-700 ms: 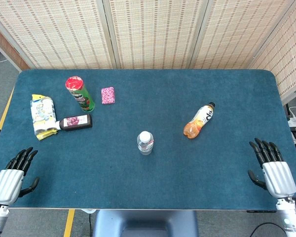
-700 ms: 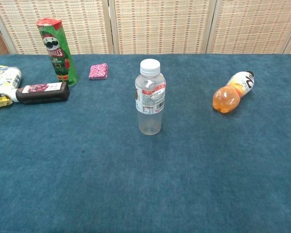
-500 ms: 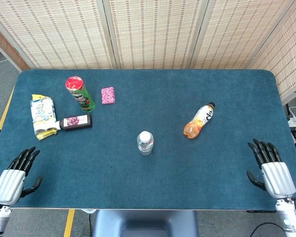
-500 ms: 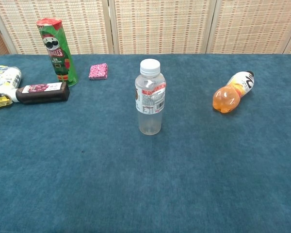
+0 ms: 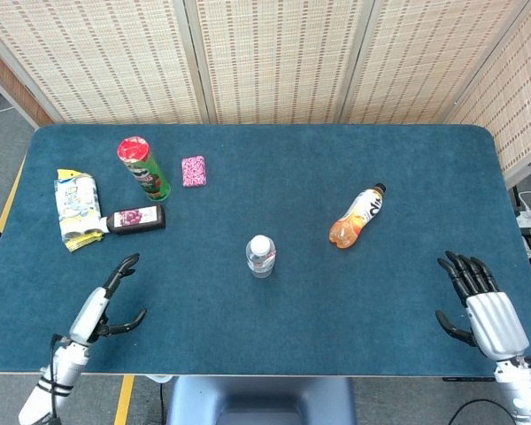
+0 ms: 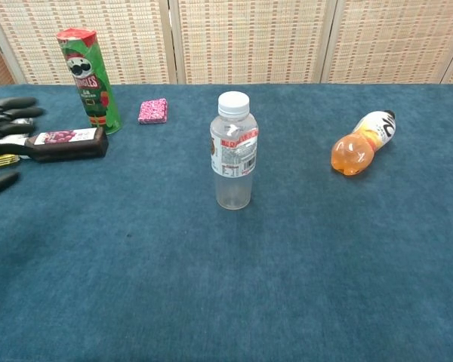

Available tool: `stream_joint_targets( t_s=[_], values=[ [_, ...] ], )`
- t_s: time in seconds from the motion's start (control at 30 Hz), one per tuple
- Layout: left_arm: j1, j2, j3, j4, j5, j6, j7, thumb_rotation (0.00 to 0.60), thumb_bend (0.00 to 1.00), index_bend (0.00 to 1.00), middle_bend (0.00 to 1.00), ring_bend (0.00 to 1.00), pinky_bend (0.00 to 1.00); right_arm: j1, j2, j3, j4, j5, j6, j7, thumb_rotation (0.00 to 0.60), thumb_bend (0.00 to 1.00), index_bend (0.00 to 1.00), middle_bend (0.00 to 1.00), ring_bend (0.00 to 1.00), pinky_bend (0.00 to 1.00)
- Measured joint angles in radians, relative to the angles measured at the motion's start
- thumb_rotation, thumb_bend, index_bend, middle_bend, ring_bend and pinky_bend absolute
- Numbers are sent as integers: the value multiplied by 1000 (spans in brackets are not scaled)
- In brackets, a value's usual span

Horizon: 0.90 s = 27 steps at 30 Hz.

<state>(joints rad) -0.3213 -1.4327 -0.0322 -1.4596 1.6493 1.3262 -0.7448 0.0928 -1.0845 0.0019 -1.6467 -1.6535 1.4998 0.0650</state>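
A clear water bottle [image 5: 260, 255] [image 6: 233, 151] with a white cap stands upright at the table's middle. An orange drink bottle [image 5: 356, 217] [image 6: 362, 143] lies on its side to the right. At the left stand a green chips can [image 5: 142, 166] [image 6: 87, 80], a dark bottle lying on its side, a pink packet [image 5: 193, 170] [image 6: 152, 110] and a yellow-white snack bag [image 5: 77, 208]. My left hand [image 5: 107, 297] [image 6: 4, 132] is turned on edge over the front left, fingers spread, holding nothing, nearest the dark bottle. My right hand [image 5: 478, 301] hovers at the front right corner, fingers spread and empty.
The blue felt table [image 5: 274, 159] is backed by woven folding screens [image 5: 274, 53]. Its front edge runs just below both hands. A wide stretch of bare cloth lies between the water bottle and each hand.
My left hand has moved right and inward over the table and rolled onto its edge, now showing at the chest view's left border. My right hand has shifted slightly left.
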Motion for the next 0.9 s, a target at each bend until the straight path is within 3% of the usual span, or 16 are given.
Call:
stream_joint_targets(
  t_s=[0.2,0.53,0.9],
  values=[
    [-121,-155,-85,69,-105,-151,19,600,345,0,0,0,80,4,15,-5,-20,-19,4,4,600,263,0,0,0,0],
    [-236,-292,-156,135,-226,-320,-17,600,321,0,0,0,12,-7,-8,-3,20,9,7,4,600,260,0,0,0,0],
    [-337,-410,-203,249,-249,-384,-90,600,319,0,0,0,8,1,21,-24,11,-4,-21,59,600,260,0,0,0,0]
  ],
)
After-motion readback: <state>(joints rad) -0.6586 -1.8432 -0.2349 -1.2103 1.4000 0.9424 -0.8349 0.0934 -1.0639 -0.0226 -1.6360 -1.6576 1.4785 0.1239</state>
